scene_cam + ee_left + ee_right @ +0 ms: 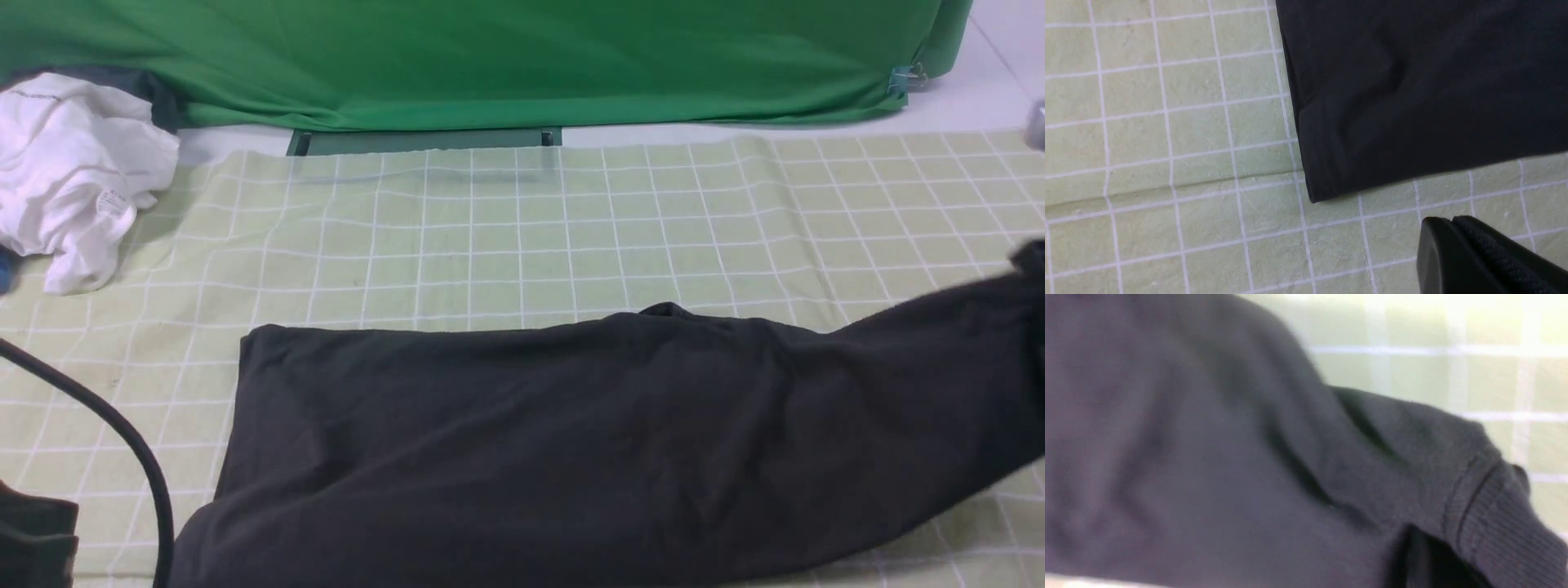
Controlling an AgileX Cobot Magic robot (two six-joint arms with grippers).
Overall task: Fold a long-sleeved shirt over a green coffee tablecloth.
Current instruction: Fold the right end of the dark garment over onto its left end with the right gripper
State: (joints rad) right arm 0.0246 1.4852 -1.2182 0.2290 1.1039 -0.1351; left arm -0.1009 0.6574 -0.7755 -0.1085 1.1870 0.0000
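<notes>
Black cotton of the long-sleeved shirt point(571, 441) lies on the near half of the green coffee tablecloth point(490, 237), and its long axis runs from left to right. The left end is flat and has a square hem corner point(1323, 183). The right end, a sleeve, slopes up toward the right edge of the front view. We see the left gripper point(1449, 228) near this corner but apart from it, with bare checked cloth between them. Its fingers point(1433, 253) are pressed together and hold nothing. In the right wrist view the ribbed cuff point(1494, 506) is very close and its ribs show. The right gripper is at the cuff and most likely pinches the sleeve. We judge that the right arm is nearer to the sleeve, and that the coming fold must carry it leftward, along the long axis, over the body.
</notes>
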